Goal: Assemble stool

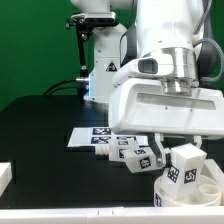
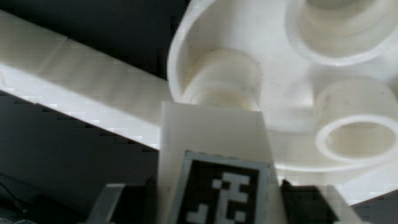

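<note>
Exterior view, from its left to its right. A white block (image 1: 5,176) sat at the near left edge of the black table (image 1: 40,125), cut off by the frame. Toward the middle lay the marker board (image 1: 84,139), flat on the table. Just beside its near right corner were the loose legs (image 1: 136,158) of the stool, chunky white pieces lying on their sides with tagged faces showing. At least two could be made out, and whether they touched the board could not be told. The white arm (image 1: 165,60) filled the right half of the view. Its end effector (image 1: 181,154) pointed downward and was clenched on the held leg (image 1: 186,168), which stood nearly upright with a square tag facing the camera. The lower end of this leg was at the round seat (image 1: 210,191), which rested on the table at the near right corner. Whether the leg was seated in a socket was not visible.

Wrist view. The held leg (image 2: 214,165) ran between the two fingers (image 2: 118,206) of the end effector (image 2: 214,205), tag toward the lens. Beyond its far end lay the seat (image 2: 267,45), underside up, showing a raised rim and round sockets. A long white bar (image 2: 89,85) ran beside the seat on the dark table (image 2: 54,140), and its identity was unclear.
</note>
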You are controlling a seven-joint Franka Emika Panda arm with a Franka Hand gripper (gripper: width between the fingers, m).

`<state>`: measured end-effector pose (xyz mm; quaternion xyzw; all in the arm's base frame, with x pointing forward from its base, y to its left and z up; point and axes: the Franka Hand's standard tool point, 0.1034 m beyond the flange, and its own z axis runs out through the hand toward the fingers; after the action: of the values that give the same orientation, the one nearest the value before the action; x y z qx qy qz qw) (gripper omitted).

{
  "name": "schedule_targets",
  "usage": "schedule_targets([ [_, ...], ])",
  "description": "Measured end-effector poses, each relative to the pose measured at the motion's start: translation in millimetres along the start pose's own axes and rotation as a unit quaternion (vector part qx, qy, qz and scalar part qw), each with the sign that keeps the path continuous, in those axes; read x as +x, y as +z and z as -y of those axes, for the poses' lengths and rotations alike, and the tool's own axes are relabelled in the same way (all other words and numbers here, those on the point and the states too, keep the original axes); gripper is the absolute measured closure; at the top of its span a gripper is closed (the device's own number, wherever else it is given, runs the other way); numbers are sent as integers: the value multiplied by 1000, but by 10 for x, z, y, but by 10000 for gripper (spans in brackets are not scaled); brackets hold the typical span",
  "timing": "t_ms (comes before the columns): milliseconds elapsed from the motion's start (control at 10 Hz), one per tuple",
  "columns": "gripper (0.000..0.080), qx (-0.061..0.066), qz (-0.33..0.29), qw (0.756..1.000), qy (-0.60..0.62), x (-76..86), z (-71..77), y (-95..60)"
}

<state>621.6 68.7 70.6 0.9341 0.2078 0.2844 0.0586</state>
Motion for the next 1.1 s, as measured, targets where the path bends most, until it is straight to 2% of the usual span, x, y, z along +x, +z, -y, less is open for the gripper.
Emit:
schedule_targets([
  [200, 470, 2, 7, 1000, 0, -3, 7, 5],
  [300, 261, 14, 37, 999, 3, 37, 32, -25],
  [400, 261, 23, 55, 998, 13, 127, 50, -92],
  [500, 173, 37, 87, 995, 22, 182, 148, -138],
  [600, 156, 54, 140, 988, 35, 203, 256, -180],
  [800, 151, 72, 238, 967, 62, 256, 289, -277],
  [900, 150, 75, 261, 961, 63, 287, 305, -280],
  [1100, 150, 76, 267, 959, 63, 281, 299, -261],
])
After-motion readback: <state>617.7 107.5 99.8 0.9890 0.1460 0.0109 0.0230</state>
